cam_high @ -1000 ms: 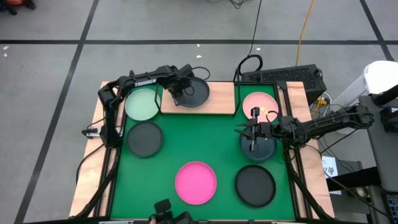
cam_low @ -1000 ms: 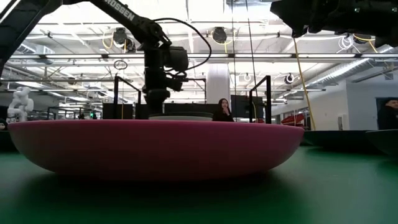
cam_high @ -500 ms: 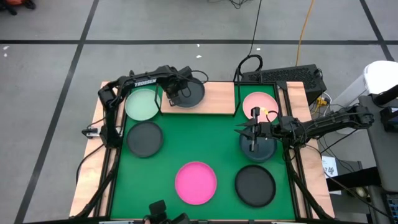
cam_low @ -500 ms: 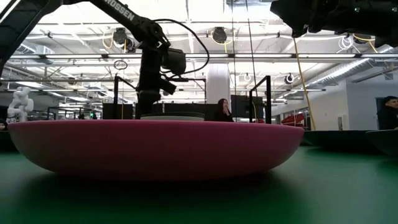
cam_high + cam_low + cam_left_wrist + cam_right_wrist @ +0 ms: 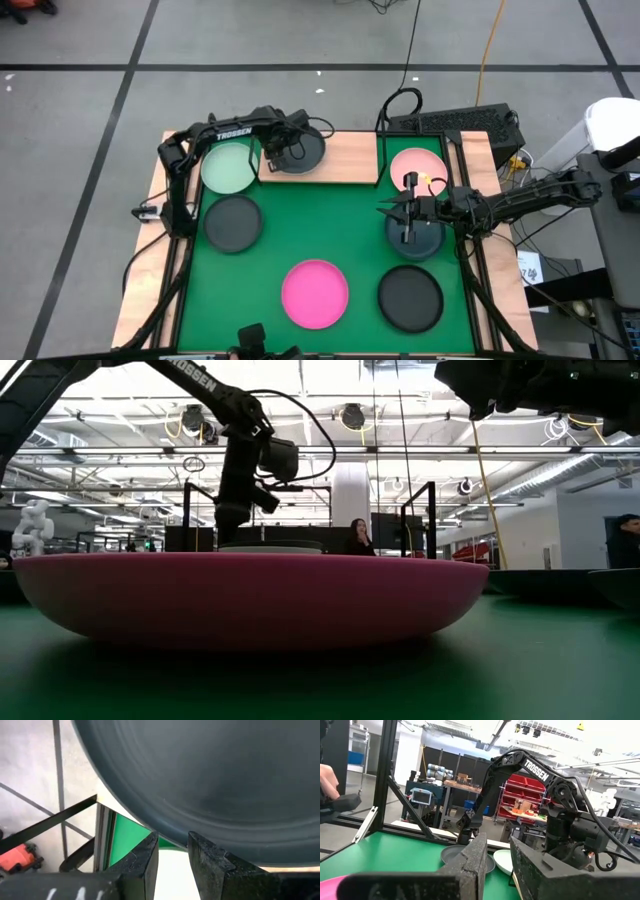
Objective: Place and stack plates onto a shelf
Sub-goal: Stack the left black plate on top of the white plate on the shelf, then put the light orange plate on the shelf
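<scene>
A dark grey plate [image 5: 300, 150] lies on the left half of the light wooden shelf board [image 5: 345, 162], and my left gripper [image 5: 277, 153] is part open at its left rim. The low view shows that plate [image 5: 272, 547] level under the gripper [image 5: 230, 525], between the shelf's black uprights [image 5: 432, 510]. On the green mat lie a mint plate [image 5: 230, 167], a dark plate [image 5: 233, 222], a magenta plate [image 5: 315, 293], a dark plate [image 5: 410, 298] and a pale pink plate [image 5: 420, 165]. My right gripper [image 5: 405, 215] hovers open, nearly level, above one more dark plate [image 5: 420, 240]. My left gripper holds the dark plate's rim [image 5: 172, 834] on the side toward the table's left edge, at the free ends of its two fingers [image 5: 150, 855], which stand apart. The fingers come steeply from above, slanting from the right. The plate stays level, low over the shelf board.
The shelf's right half [image 5: 350, 160] is bare wood. A black frame post [image 5: 75, 812] stands by the shelf's left end. Cables and a dark keyboard [image 5: 460, 122] lie beyond the far right edge. A person [image 5: 358, 538] sits in the room behind.
My left gripper has gone a little toward the table's left edge and tilted, taking the dark plate along. The plate has slid leftward along the shelf board and stayed level.
</scene>
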`<control>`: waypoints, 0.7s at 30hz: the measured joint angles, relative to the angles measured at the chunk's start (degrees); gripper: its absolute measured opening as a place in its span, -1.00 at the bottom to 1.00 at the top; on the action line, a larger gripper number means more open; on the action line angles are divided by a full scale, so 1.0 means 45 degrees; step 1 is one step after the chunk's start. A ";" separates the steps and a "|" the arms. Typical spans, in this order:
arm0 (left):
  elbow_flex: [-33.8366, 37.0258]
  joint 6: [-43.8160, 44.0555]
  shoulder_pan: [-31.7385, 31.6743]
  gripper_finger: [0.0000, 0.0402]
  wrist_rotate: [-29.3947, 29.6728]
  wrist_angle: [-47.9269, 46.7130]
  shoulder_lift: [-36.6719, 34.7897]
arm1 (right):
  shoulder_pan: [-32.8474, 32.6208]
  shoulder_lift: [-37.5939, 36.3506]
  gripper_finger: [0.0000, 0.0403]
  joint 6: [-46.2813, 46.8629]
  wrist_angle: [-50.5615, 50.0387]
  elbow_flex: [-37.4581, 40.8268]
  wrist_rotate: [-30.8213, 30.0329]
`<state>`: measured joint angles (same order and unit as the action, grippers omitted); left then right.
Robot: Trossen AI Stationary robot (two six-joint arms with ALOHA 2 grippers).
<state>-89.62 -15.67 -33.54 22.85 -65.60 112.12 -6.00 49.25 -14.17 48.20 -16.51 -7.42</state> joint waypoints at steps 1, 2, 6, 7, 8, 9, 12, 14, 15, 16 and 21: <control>-0.0020 -0.0032 0.0040 -0.45 0.0015 0.0008 0.0000 | 0.0000 -0.0004 -0.65 0.0000 -0.0004 0.0000 0.0000; -0.0141 -0.0029 0.0085 -0.45 -0.0001 -0.0035 0.0000 | 0.0000 -0.0002 -0.65 0.0000 0.0001 0.0000 0.0000; -0.1176 0.0263 0.0517 -0.45 -0.0969 0.0165 -0.0141 | 0.0000 -0.0004 -0.65 -0.0001 -0.0001 0.0000 0.0000; -0.1490 0.0265 0.0693 -0.45 -0.1242 0.0342 -0.0243 | 0.0000 -0.0004 -0.65 -0.0005 0.0000 0.0000 0.0000; -0.1732 0.0258 0.0852 -0.45 -0.1506 0.0644 -0.0441 | 0.0000 -0.0004 -0.65 -0.0009 0.0000 0.0000 0.0000; -0.1921 0.0253 0.1024 -0.45 -0.1630 0.0970 -0.0705 | 0.0000 -0.0002 -0.65 -0.0010 -0.0004 0.0000 0.0000; -0.2039 0.0163 0.1529 -0.45 -0.1675 0.2461 -0.1923 | 0.0000 -0.0004 -0.65 -0.0005 -0.0064 0.0000 0.0000; -0.1746 0.0204 0.1797 -0.45 -0.1680 0.3356 -0.2884 | 0.0000 -0.0004 -0.65 0.0018 -0.0179 0.0000 0.0005; -0.1514 0.0297 0.1924 -0.45 -0.1675 0.3771 -0.3423 | 0.0000 -0.0004 -0.65 0.0106 -0.0294 0.0000 0.0000; -0.1236 0.0400 0.2066 -0.45 -0.1674 0.4185 -0.3953 | 0.0000 -0.0004 -0.65 0.0268 -0.0417 0.0000 0.0005; 0.1345 0.0939 0.2933 -0.45 -0.1685 0.6784 -0.6912 | 0.0000 0.0001 -0.65 0.0819 -0.1136 0.0000 -0.0001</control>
<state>-83.57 -11.44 -20.35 15.27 -35.07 81.01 -6.00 49.25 -10.49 43.09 -16.51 -7.43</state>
